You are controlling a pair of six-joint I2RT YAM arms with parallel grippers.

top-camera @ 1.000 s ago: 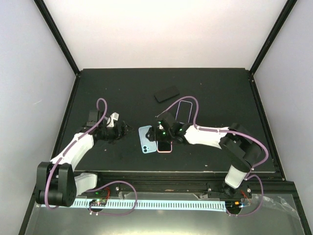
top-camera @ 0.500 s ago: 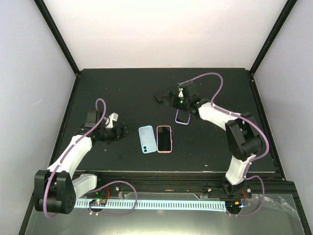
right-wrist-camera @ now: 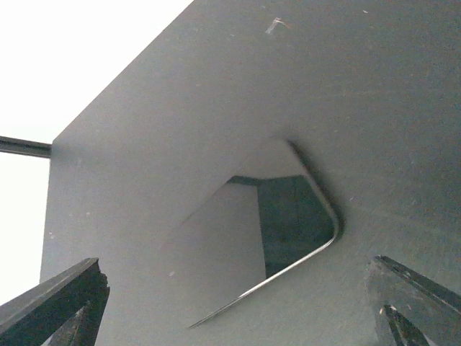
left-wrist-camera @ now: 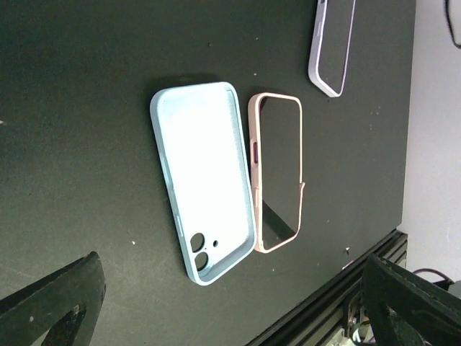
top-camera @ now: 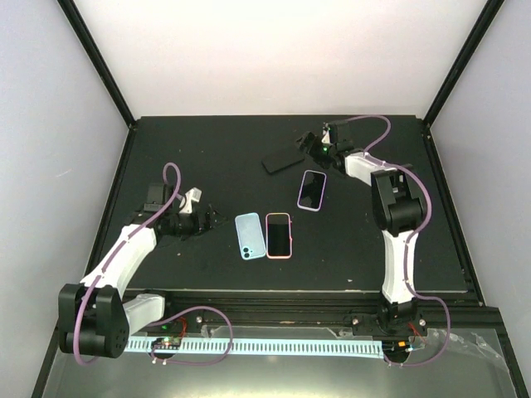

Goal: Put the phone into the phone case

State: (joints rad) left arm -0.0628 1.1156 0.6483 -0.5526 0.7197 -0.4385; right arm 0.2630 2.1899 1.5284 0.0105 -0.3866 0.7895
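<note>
A bare black phone (top-camera: 283, 158) lies flat at the back of the black table (top-camera: 207, 157). My right gripper (top-camera: 309, 148) is just to its right, open and holding nothing. In the right wrist view the phone's glossy screen (right-wrist-camera: 266, 238) lies between and beyond my spread fingertips (right-wrist-camera: 65, 299). An empty light-blue phone case (top-camera: 249, 236) lies open side up near the middle. My left gripper (top-camera: 207, 219) stands open a little to its left. The left wrist view shows the blue case (left-wrist-camera: 205, 180) ahead of the wide-apart fingers (left-wrist-camera: 54, 303).
A pink-rimmed case (top-camera: 279, 235) with a dark glossy face inside lies against the blue case's right side. A purple-rimmed one (top-camera: 312, 190) with a dark face lies further back. The table's near rail (left-wrist-camera: 338, 303) runs close in front of the cases.
My right arm left the pink case at the middle and swung to the back, beside the black phone, its jaws opening wider. The left arm has barely moved.
</note>
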